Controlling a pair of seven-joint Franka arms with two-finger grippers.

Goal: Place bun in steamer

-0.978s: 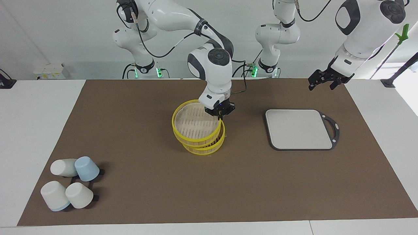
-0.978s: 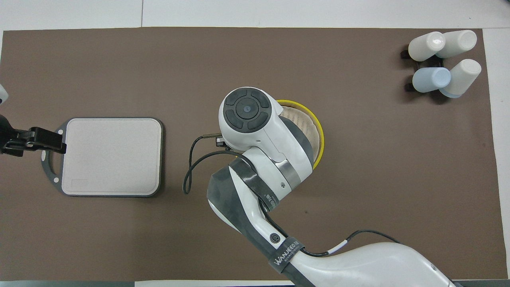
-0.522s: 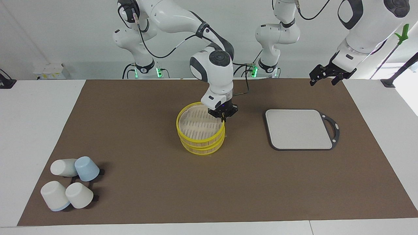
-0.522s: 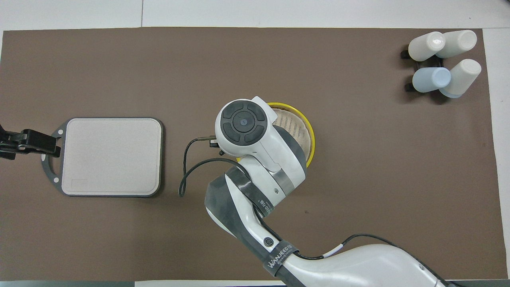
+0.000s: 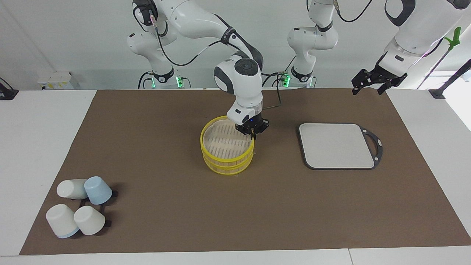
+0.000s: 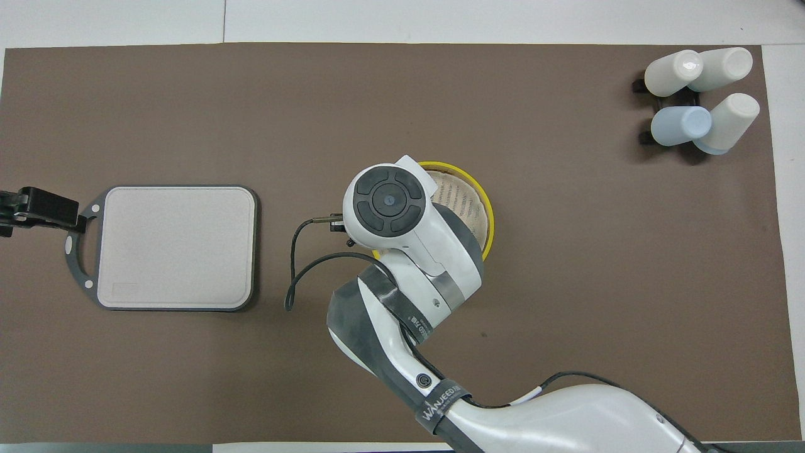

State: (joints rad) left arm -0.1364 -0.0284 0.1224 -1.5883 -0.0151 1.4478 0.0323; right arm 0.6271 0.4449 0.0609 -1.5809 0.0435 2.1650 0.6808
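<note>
Mat (image 5: 169, 206): a brown sheet covering most of the white table (image 5: 40, 147); everything else lies on it.
Board (image 5: 336, 145): a grey rectangular board with a dark handle loop, toward the left arm's end of the table, below and apart from the left gripper's fingers.
Steamer (image 5: 227, 146): two stacked tiers with yellow rims, mid-mat, its pale slatted floor showing nothing on it; the rim at the board's end sits right at the right gripper's fingertips.
Cups (image 5: 79, 209): four white and blue cups lying clustered at the right arm's end of the table, well apart from both sets of fingers.
Right gripper (image 5: 252, 133): low at the steamer's rim, fingers close together on the rim; whether they pinch it, I cannot tell. In the overhead view the arm's wrist covers it.
Left gripper (image 5: 368, 85): raised in the air over the mat's edge near the board's handle, fingers spread apart, holding nothing.
Bun: not seen in either view.
</note>
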